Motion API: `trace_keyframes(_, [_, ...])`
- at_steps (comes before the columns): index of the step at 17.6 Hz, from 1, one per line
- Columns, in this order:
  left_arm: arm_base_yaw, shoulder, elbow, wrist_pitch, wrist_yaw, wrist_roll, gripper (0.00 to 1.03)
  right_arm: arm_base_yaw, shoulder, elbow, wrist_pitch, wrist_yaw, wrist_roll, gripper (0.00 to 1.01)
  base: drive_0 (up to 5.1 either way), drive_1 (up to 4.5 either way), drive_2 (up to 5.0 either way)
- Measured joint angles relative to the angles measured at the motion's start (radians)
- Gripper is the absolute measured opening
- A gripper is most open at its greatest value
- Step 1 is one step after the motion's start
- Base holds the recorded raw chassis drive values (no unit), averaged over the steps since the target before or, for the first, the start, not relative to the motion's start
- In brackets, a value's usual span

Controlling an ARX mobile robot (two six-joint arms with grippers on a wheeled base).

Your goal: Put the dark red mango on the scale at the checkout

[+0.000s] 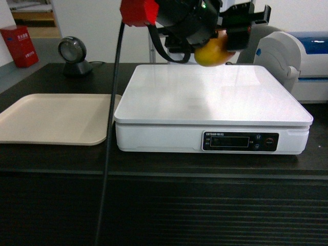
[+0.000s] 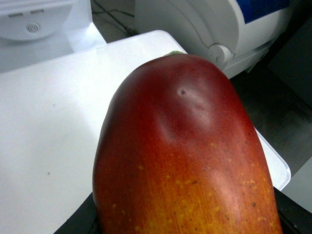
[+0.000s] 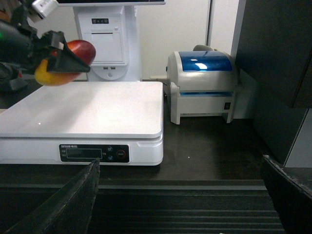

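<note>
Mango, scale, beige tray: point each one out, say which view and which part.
dark red mango [image 2: 195, 146]: left wrist view, red-orange skin at mid-body.
scale [image 1: 205, 92]: head view, bare glossy top plate, near centre.
beige tray [image 1: 51, 118]: head view, flat inner surface, left of the scale.

Scale [image 1: 205, 95] top plate lay bare beneath the held dark red mango [image 1: 212, 51], label printer [image 3: 204, 85] stood just right, beige tray [image 1: 51, 118] left, black cable [image 1: 110, 128] hung across the front
</note>
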Motion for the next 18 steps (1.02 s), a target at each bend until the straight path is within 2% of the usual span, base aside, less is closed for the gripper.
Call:
trace_keyframes(4, [-0.005,0.158,0.18,-0.124,-0.025,-0.153,0.6,0.0,0.0,0.0,0.0,0.0,0.0,0.98,0.0,0.0,0.0])
trace_keyframes(6, [0.0,0.218,0.273,-0.181,-0.064,-0.201,0.6,0.0,0.0,0.0,0.0,0.0,0.0,0.98,0.0,0.0,0.0])
trace_keyframes(7, [0.0,0.27,0.365,-0.235,-0.116,-0.228,0.6,0.0,0.0,0.0,0.0,0.0,0.0,0.98,0.0,0.0,0.0])
trace_keyframes(8, [0.005,0.329,0.439,-0.277,-0.197,-0.228,0.6,0.0,0.0,0.0,0.0,0.0,0.0,0.98,0.0,0.0,0.0])
trace_keyframes(9, [0.004,0.352,0.449,-0.291,-0.227,-0.2,0.6,0.0,0.0,0.0,0.0,0.0,0.0,0.98,0.0,0.0,0.0])
trace_keyframes(13, [0.001,0.355,0.454,-0.294,-0.253,-0.16,0.6,0.0,0.0,0.0,0.0,0.0,0.0,0.98,0.0,0.0,0.0])
trace_keyframes(14, [0.0,0.355,0.453,-0.289,-0.254,-0.151,0.63,0.0,0.0,0.0,0.0,0.0,0.0,0.98,0.0,0.0,0.0])
trace_keyframes(16, [0.0,0.355,0.451,-0.265,-0.247,-0.132,0.86,0.0,0.0,0.0,0.0,0.0,0.0,0.98,0.0,0.0,0.0])
trace_keyframes(18, [-0.001,0.354,0.445,-0.248,-0.243,-0.119,0.99,0.0,0.0,0.0,0.0,0.0,0.0,0.98,0.0,0.0,0.0])
